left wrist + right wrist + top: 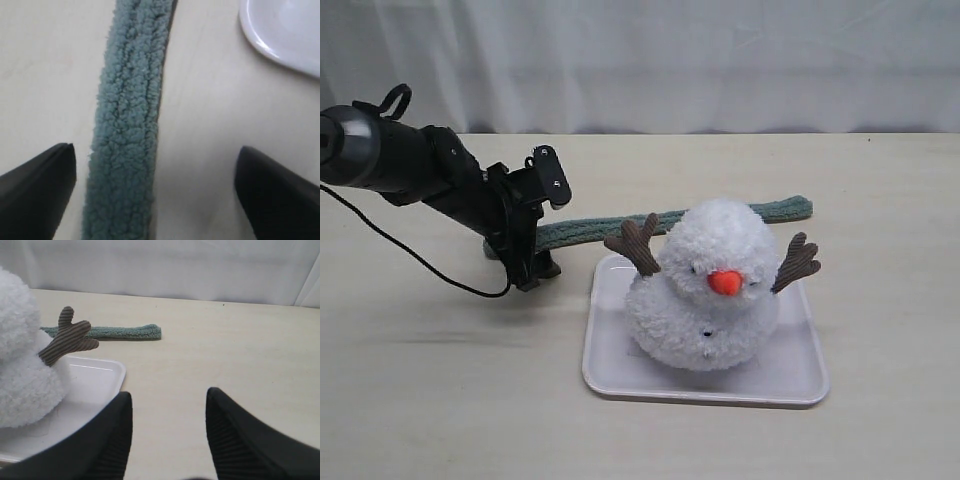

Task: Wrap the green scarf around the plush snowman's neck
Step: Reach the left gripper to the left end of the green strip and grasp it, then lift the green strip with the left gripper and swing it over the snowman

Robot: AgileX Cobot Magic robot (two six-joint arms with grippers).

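- The green scarf (590, 228) lies flat on the table (440, 380), behind the plush snowman (705, 290).
- The snowman sits on a white tray (800, 385).
- The left gripper (156, 155) is over the scarf with its fingers wide apart. The scarf lies between them.
- The right gripper (170, 400) has its fingers apart too and holds nothing. The scarf's end lies well ahead of it.

Setting. A pale cream tabletop (430, 400) with faint grain fills the foreground and runs back to a straight far edge. Behind it hangs a white cloth backdrop (720, 60) in soft vertical folds. Light is diffuse and even; shadows are faint.
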